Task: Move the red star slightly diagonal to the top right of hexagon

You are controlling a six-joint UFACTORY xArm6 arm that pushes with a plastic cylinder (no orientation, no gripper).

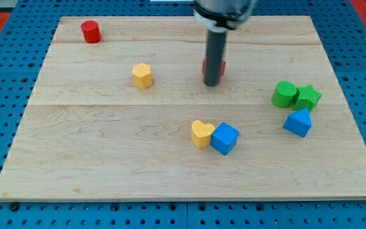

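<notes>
The red star (pixel 222 66) is mostly hidden behind my rod, with red edges showing on both sides of it, right of the board's middle near the top. My tip (pixel 212 84) rests at the star's lower side, touching or nearly touching it. The yellow hexagon (pixel 142 75) sits to the view's left of the tip, apart from the star.
A red cylinder (pixel 91 31) stands at the top left. A yellow heart (pixel 201 133) touches a blue cube (pixel 225 138) below the tip. A green cylinder (pixel 284 94), a green star (pixel 308 97) and a blue block (pixel 298 122) cluster at the right.
</notes>
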